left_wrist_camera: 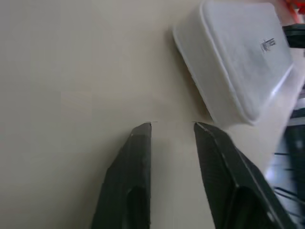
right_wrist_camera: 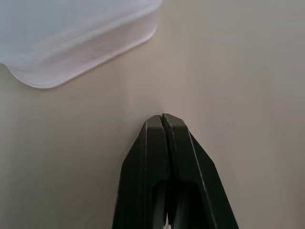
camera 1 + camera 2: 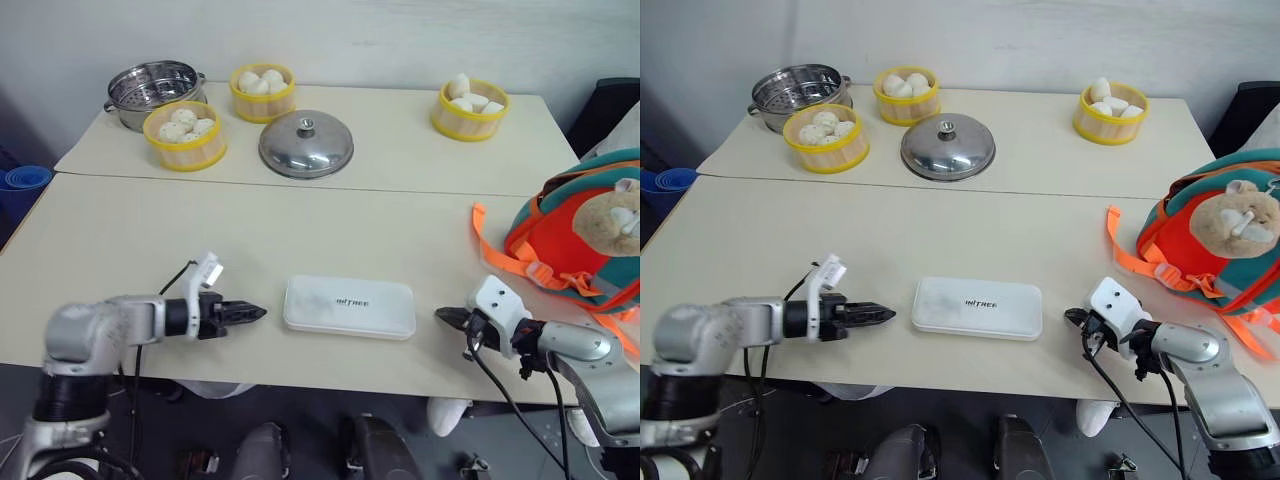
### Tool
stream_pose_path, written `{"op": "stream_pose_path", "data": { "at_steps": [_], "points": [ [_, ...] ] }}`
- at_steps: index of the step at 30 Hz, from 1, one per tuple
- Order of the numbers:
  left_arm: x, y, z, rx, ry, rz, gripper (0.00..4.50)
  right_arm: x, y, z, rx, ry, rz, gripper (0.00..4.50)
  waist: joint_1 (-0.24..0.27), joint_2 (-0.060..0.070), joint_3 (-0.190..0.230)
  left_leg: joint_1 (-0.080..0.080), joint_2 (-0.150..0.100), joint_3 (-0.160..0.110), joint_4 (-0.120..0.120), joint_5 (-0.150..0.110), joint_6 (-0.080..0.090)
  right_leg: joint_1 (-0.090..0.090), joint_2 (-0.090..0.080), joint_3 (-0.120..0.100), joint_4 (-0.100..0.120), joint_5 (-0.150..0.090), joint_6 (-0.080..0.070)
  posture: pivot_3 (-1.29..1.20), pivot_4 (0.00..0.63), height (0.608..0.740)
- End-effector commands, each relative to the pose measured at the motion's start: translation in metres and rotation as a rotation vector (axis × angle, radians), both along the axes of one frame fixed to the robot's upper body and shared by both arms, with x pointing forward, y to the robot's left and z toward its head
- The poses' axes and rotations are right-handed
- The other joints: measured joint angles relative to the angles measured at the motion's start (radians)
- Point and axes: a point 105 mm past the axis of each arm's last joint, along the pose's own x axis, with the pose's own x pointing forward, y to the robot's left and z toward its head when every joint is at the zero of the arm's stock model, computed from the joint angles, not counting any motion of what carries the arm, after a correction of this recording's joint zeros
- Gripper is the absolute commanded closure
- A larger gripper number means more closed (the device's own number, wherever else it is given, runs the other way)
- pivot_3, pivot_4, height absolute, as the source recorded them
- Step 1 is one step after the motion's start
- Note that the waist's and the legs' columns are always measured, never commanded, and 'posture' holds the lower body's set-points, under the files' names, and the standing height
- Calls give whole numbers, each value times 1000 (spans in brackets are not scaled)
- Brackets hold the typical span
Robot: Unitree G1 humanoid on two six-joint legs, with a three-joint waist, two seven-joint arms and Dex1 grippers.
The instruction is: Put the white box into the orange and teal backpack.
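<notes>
White box (image 3: 349,306) flat on table; left hand (image 1: 172,125) parted, right hand (image 2: 162,116) clenched empty.

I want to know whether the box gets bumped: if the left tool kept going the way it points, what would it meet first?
Probably the white box: the left tool aims along the table at its near short end, a small gap between them. Its downward tilt might touch the tabletop first.

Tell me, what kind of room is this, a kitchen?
Probably a staged test room, not a real kitchen: plain tables against a bare wall, holding bamboo steamer baskets of buns, a steel steamer pot, and a backpack.
</notes>
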Motion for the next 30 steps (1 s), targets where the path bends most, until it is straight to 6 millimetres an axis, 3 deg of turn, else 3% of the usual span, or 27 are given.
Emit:
{"op": "stream_pose_path", "data": {
  "at_steps": [1, 6, 17, 26, 30],
  "points": [
    [-2, -1, 16, -155, 118, -35, 1889, 2, 2, 6, -26, -33, 46, 4500, 0, 0, 0, 0, 0, 0, 0, 0, 0, 0, 0, 0, 0, 0, 0, 0, 150, 740],
    [23, -17, 13, -206, 259, -23, 429, 4, 13, -1, -79, -26, 158, 4500, 1, -1, 0, 0, 0, 0, 1, 0, -1, 0, 0, 0, 0, 0, 0, 0, 150, 740],
    [34, -54, 4, -226, 365, -64, 429, 13, 40, -7, -105, -62, 273, 4500, 0, -4, 0, 2, 1, 0, 3, 2, -5, 0, 0, 0, 3, -1, 0, 0, 150, 740],
    [35, -94, 8, -333, 420, -151, 429, 4, 41, -18, -147, -87, 397, 4500, -1, -5, 0, 1, 0, 0, 5, 1, -5, 1, 0, 0, 4, -1, 0, 0, 150, 740],
    [32, -100, 15, -363, 414, -199, 1294, 1, 33, -17, -148, -102, 381, 4500, 2, -5, 0, 1, 0, 0, 5, 2, -5, 1, 0, 0, 4, -1, 0, 0, 150, 740]
  ]
}}
